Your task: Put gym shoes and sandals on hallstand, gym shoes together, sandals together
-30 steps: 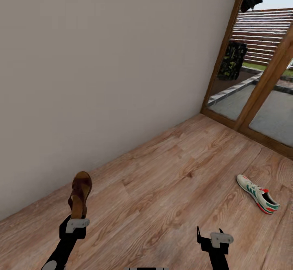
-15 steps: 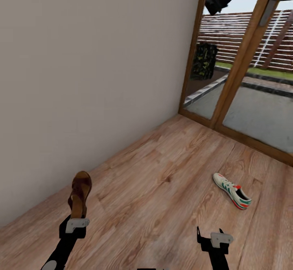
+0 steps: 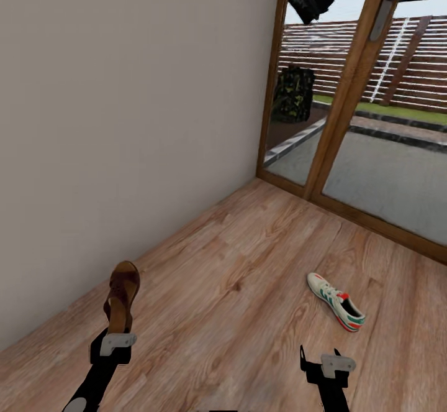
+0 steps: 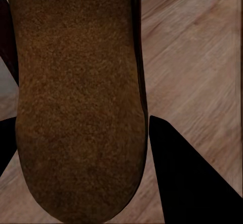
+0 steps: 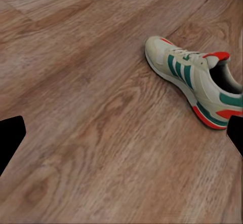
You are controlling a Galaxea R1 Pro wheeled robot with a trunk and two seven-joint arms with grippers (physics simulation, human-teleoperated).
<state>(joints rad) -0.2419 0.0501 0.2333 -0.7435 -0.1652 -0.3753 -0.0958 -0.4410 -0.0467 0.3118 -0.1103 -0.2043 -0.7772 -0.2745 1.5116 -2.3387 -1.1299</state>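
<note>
Sandal cut off at the picture's edge in the left wrist view, a strap showing beside the sole; left gripper partly covered by it in the head view. Right gripper whole there; both arms cropped at the frame's bottom.

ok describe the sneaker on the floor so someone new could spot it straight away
Start at the wood-framed glass door at the far end of the brown wood-plank floor. A little in front of it, ahead of the right hand, lies a white lace-up sneaker. Its green side stripes and red heel patch distinguish it from the brown leather sandal in the left hand.
</note>
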